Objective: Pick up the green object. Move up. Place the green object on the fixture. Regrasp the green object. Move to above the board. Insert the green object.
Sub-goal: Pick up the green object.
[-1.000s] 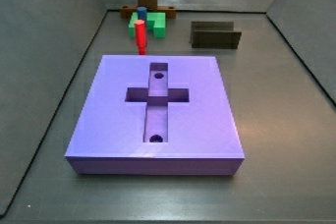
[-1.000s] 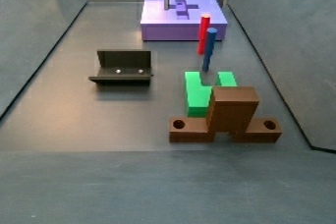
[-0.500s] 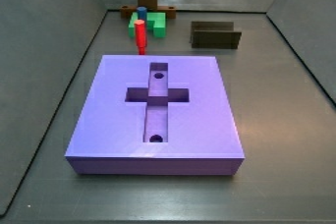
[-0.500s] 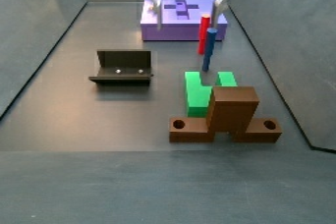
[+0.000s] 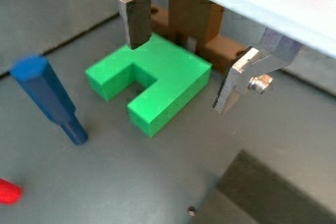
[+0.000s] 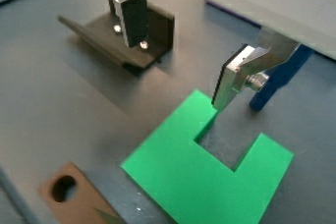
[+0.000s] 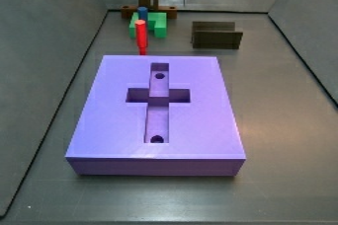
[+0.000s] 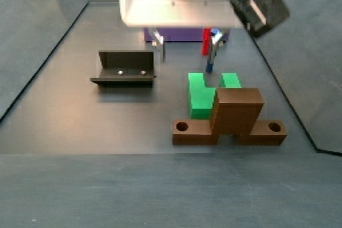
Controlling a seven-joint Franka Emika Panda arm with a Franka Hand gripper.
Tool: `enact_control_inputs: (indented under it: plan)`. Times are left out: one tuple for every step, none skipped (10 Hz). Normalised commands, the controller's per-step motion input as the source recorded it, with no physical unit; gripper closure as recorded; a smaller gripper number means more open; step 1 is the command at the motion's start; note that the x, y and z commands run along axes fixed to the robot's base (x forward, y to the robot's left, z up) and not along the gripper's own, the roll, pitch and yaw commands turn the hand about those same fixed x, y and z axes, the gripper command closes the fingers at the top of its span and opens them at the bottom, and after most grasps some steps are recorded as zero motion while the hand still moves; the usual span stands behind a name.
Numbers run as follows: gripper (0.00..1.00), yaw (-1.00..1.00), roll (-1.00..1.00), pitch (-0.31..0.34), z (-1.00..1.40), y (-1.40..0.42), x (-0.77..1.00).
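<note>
The green object (image 5: 148, 81) is a bright green U-shaped block lying flat on the floor, in front of a brown wooden piece (image 5: 197, 27). It shows in both wrist views (image 6: 210, 164) and both side views (image 7: 157, 24) (image 8: 205, 89). My gripper (image 5: 188, 56) hangs open above it, with nothing between the silver fingers (image 6: 128, 17). In a side view the gripper (image 8: 187, 39) hovers just behind the green block and hides most of the purple board (image 8: 181, 34). The fixture (image 8: 126, 69) stands apart from the block, and the whole board (image 7: 158, 111) shows in a side view.
A red peg (image 7: 141, 37) and a blue peg (image 5: 50, 98) stand upright close beside the green object. The brown wooden piece (image 8: 234, 117) sits close to it. The dark fixture (image 6: 118, 36) lies beyond one finger. Grey walls bound the floor.
The gripper has come down above the green object, still open. The green object, pegs, fixture and board have not moved.
</note>
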Motion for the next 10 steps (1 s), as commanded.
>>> enact_control_inputs:
  plan:
    - [0.00,0.07,-0.10,-0.043,-0.47,-0.08,0.00]
    - [0.00,0.06,-0.02,0.000,-0.36,-0.09,0.00]
    - [0.00,0.02,0.01,0.000,-0.25,-0.12,0.00]
    - [0.00,0.01,0.12,0.000,-0.19,-0.14,-0.05]
    - [0.00,0.00,0.16,0.000,-0.13,-0.13,-0.21]
    - [0.00,0.02,0.15,-0.003,-0.13,-0.11,-0.23]
    - [0.00,0.02,0.13,0.000,-0.14,-0.04,-0.08]
    - [0.00,0.02,0.18,0.000,-0.19,0.00,0.00]
    - [0.00,0.01,0.20,0.000,-0.21,0.00,0.03]
    - [0.00,0.00,0.19,0.000,-0.24,0.00,0.03]
